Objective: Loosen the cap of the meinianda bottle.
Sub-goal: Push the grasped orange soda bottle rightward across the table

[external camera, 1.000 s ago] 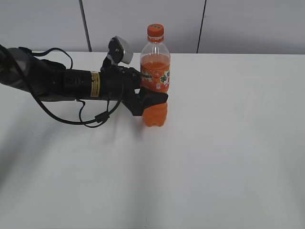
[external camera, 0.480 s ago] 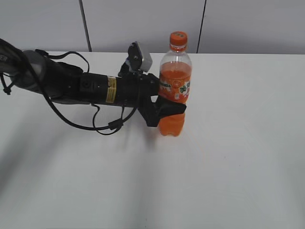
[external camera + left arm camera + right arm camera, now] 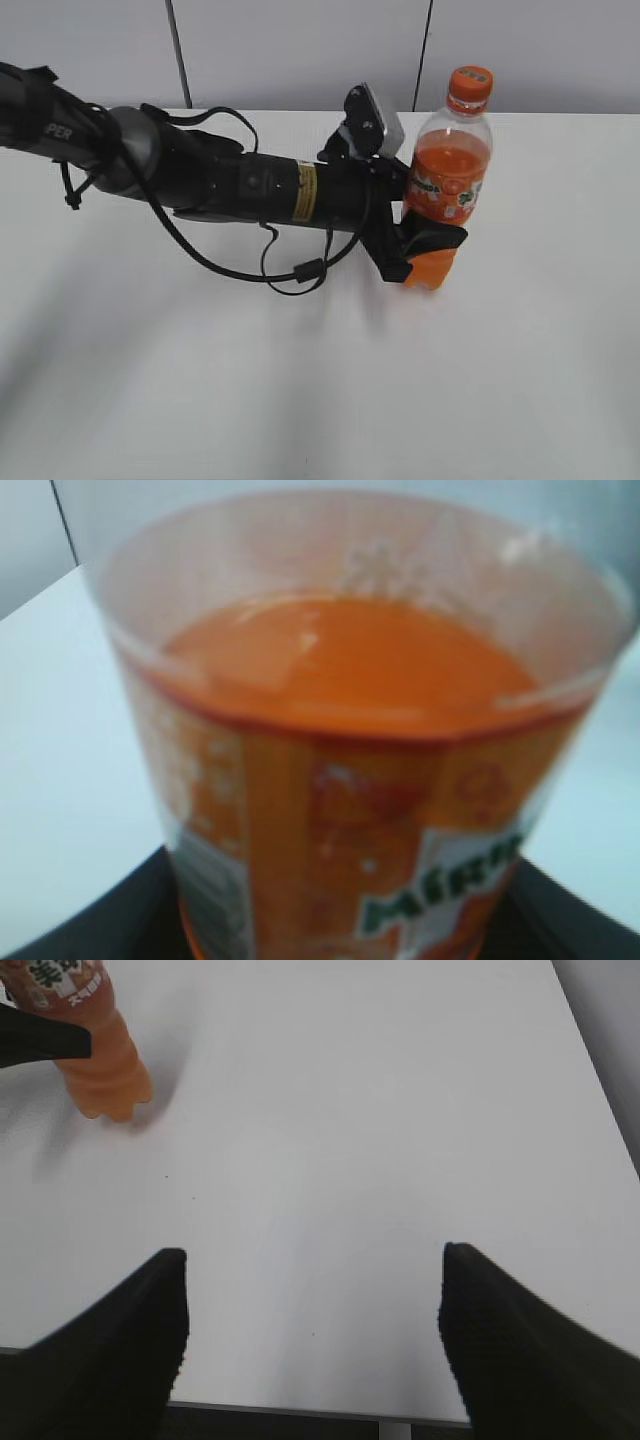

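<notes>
Left claw (image 3: 432, 240) clamps the meinianda bottle (image 3: 440, 190); right claw (image 3: 312, 1310) gapes over bare table (image 3: 380, 1140).

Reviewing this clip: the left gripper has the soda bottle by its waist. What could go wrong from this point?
The left gripper holds the meinianda bottle low at the waist and the bottle leans, so it may tip or swing when twisted. The cap is far above the grip; torque could spin the bottle in the gripper. The right gripper is open and far off, so its approach might knock the bottle.
</notes>
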Available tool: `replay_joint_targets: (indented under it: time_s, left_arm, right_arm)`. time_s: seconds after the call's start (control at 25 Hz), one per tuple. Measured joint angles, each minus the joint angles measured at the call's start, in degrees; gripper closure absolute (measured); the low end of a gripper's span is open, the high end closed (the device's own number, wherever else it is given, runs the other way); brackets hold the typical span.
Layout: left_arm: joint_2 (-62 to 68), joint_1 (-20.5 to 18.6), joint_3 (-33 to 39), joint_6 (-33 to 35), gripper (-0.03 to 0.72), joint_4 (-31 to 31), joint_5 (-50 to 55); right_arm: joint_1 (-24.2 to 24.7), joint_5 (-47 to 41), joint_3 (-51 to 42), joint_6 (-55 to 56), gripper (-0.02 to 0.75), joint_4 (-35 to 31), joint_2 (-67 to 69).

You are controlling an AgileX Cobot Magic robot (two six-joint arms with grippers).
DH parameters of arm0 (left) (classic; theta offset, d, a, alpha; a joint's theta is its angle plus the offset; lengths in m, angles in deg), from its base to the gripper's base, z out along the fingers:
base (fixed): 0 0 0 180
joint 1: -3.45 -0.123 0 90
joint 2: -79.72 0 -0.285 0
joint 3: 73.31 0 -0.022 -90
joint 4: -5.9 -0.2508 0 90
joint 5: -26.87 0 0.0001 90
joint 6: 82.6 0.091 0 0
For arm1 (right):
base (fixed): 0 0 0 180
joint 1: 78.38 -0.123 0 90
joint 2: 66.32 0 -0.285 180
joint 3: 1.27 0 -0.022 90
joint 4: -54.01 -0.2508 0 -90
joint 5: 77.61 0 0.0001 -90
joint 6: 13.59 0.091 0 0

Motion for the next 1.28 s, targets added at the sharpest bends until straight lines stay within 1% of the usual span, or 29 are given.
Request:
replay_joint_targets:
  time_s: [0.16,0.28,0.36,0.96,1.12,1.28]
  left_arm:
    - [0.0,2.5,0.0,1.1,0.265,2.3,2.4]
    - [0.0,3.2,0.0,1.3,0.265,5.4,2.3]
    - [0.4,3.2,0.0,1.4,0.265,6.4,2.2]
    - [2.9,3.2,-0.1,1.7,0.265,7.4,3.0]
    - [2.9,3.2,-0.1,1.7,0.265,7.4,3.2]
    - [2.9,3.2,-0.1,1.7,0.265,7.4,3.3]
  right_arm:
    - [0.0,0.0,0.0,0.0,0.153,0.0,0.0]
    - [0.0,0.0,0.0,0.0,0.153,0.0,0.0]
    - [0.0,0.0,0.0,0.0,0.153,0.0,0.0]
    - [0.0,0.0,0.1,0.1,0.153,0.0,0.0]
    - [0.0,-0.5,3.4,0.1,0.153,0.0,2.9]
    - [0.0,-0.8,10.1,0.1,0.153,0.0,13.4]
